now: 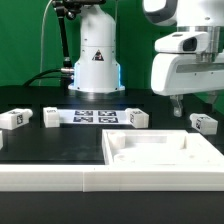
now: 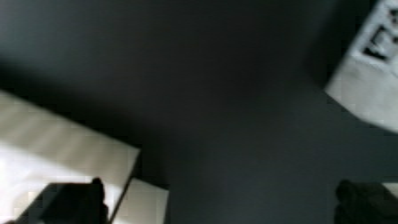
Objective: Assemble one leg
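Note:
Several small white legs with tag markers lie on the black table: one at the exterior view's far left (image 1: 12,118), one beside it (image 1: 50,117), one past the marker board (image 1: 137,118) and one at the right (image 1: 203,122). My gripper (image 1: 190,103) hangs above the table at the right, near the right-hand leg, apart from it. It is open and empty. In the wrist view the gripper (image 2: 222,205) shows two dark fingertips (image 2: 71,200) spread wide over bare table. A blurred white tagged part (image 2: 370,60), probably a leg, is at one edge.
The wide white tray-like panel (image 1: 165,155) lies at the front right; its corner shows in the wrist view (image 2: 54,150). The marker board (image 1: 95,117) lies between the legs. The robot base (image 1: 95,60) stands behind. A white ledge (image 1: 60,180) runs along the front.

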Controlling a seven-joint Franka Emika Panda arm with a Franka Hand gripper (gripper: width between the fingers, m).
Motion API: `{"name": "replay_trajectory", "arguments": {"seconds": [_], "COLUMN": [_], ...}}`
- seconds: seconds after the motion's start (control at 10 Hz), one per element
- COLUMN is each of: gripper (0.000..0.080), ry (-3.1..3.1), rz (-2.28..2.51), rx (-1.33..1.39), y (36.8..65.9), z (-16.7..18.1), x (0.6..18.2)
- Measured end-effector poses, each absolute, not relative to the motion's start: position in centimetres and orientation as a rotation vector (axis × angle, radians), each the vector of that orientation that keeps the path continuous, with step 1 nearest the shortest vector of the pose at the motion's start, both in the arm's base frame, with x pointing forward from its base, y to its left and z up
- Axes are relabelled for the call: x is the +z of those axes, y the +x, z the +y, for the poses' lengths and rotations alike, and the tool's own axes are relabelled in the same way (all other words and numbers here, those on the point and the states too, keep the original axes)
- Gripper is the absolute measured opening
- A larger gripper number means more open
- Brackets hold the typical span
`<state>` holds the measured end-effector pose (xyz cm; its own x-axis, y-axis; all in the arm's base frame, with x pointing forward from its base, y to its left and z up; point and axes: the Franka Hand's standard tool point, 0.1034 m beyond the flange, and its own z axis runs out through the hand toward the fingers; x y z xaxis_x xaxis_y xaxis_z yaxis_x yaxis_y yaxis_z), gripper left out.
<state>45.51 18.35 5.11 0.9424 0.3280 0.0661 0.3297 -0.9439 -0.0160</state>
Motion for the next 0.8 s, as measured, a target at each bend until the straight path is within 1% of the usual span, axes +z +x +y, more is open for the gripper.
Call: {"name": "replay_trajectory", "arguments": {"seconds": [0.2,0.3,0.6,0.7,0.8], "gripper": [0.0649,0.0649,0.0649,0.0649,0.0649], "ry": [-3.075,-3.074,-3.08,-3.083,-3.11], "rz": [-0.29,-0.219,-0.238,-0.243,-0.261], "rx": [-0.104,-0.098,-0.074,-0.05,0.072], "y": [45.3,45.2,45.1,44.6,44.0], "z": [20.1,20.1,20.1,20.4,20.6], "x": [4.8,4.8,4.7,4.5,4.4]}}
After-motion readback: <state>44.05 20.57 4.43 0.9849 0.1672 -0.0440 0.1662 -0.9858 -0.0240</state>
